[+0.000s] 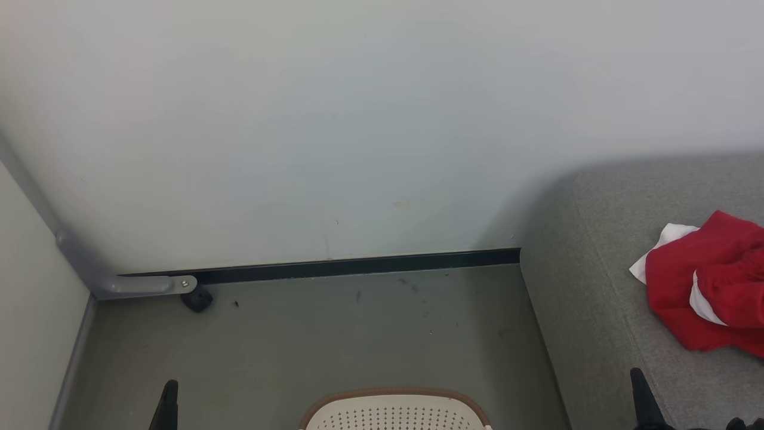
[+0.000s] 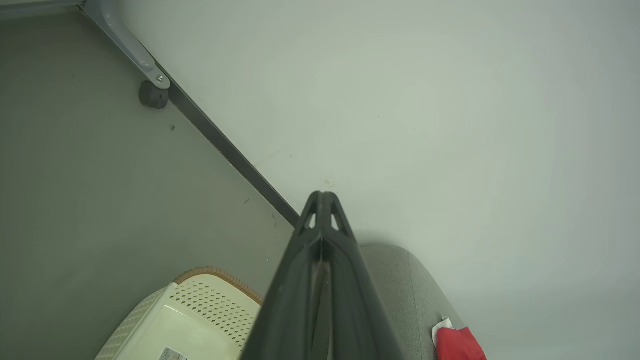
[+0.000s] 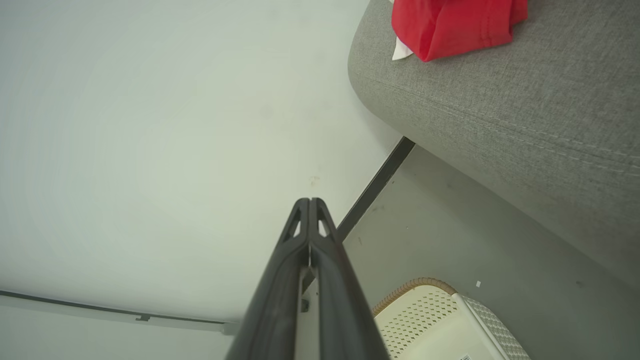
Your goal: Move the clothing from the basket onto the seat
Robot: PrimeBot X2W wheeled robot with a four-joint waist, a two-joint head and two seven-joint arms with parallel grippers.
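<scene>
Two grippers shut, one red heap on the seat

Far left: grey stand leg (image 1: pixel 128 285) and black caster wheel at the wall's foot, one of each. Lower left: left gripper (image 1: pixel 169 403), fingers pressed together, grasping nothing. Bottom centre, between both grippers: one basket (image 1: pixel 394 394), cream with brown rim, standing on the floor (image 1: pixel 358 334); visible portion of its inside bare, remainder cut off by the frame. Lower right: right gripper (image 1: pixel 641 391), likewise clenched and empty, seen against the near part of one grey seat (image 1: pixel 597 251). Far right: clothing (image 1: pixel 710 280), one crumpled red heap with white trim, garments within not countable, resting on the seat, ahead and to the right of the right gripper; that arm the nearer. Long axis hard to call, heap partly cropped. Judged: transfer probably complete, pending a look at the basket's hidden part.
</scene>
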